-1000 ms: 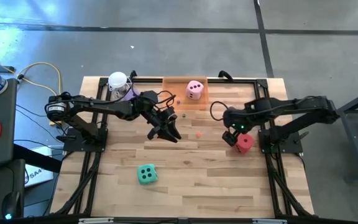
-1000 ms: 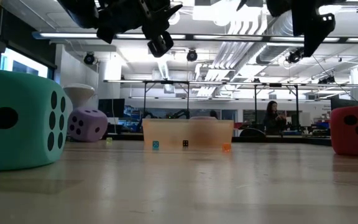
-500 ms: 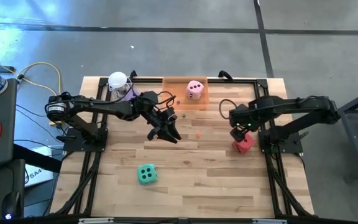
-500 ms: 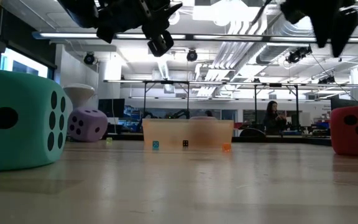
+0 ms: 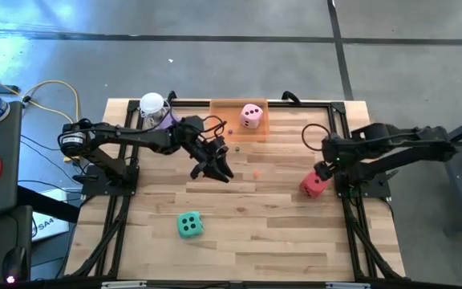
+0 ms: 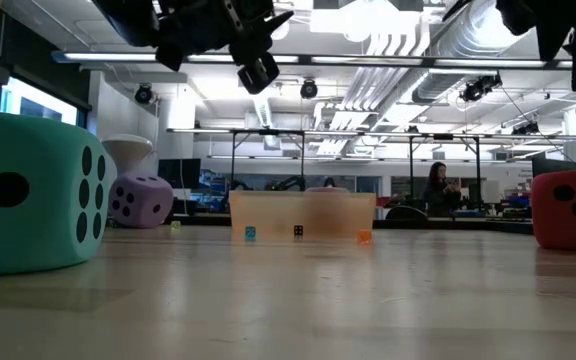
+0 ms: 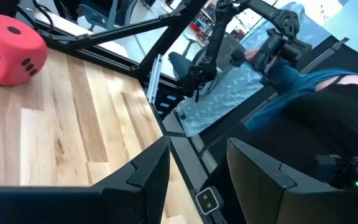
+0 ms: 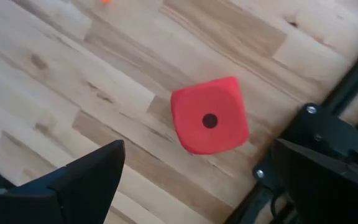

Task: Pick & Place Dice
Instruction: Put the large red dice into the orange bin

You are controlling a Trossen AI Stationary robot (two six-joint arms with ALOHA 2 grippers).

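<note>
Red die [image 5: 313,185] w/ black pips; pink die [image 5: 251,116] w/ dark pips in transl. orange tray [image 5: 229,112]; teal-green die [image 5: 189,225], black pips; purple die [image 6: 140,200], dark pips; light wood-grain table [image 5: 255,225].

Four soft dice, one tray, one cup, two robot arms on one wooden table [image 5: 247,225].

The dice are one each in colour: a green-teal die [image 5: 189,225], a purple die [image 5: 161,119], a pink die [image 5: 252,116] and a red die [image 5: 314,184]. There is one translucent orange tray [image 5: 223,112] and one white-topped clear cup [image 5: 151,106]. A few tiny coloured cubes [image 6: 250,233] sit near the tray. One person [image 6: 437,187] stands in the room behind.
</note>
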